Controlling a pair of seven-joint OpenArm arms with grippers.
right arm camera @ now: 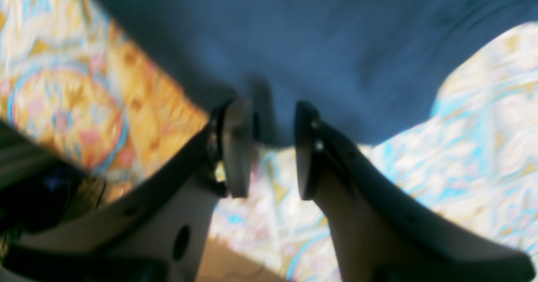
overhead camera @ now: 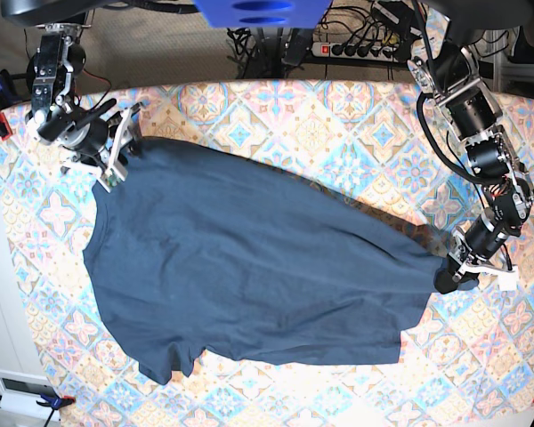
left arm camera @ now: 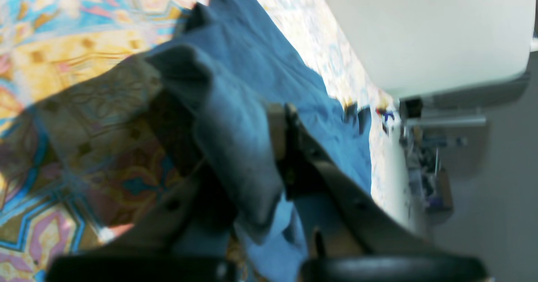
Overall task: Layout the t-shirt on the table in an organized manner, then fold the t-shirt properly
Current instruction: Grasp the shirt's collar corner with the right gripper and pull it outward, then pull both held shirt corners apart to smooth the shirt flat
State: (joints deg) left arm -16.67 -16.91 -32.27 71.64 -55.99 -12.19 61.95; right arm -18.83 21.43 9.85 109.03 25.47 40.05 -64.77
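No text, label, brand, number or sign can be read anywhere, neither on the t-shirt [overhead camera: 249,267] nor on the table [overhead camera: 338,124] around it.

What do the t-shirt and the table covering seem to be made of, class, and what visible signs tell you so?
The t-shirt: soft matte fabric, probably cotton knit; it wrinkles and bunches limply where the left gripper pinches it. The table covering: apparently a printed cloth in pastel diamond tiles, lying flat; its weave is too blurred to judge.
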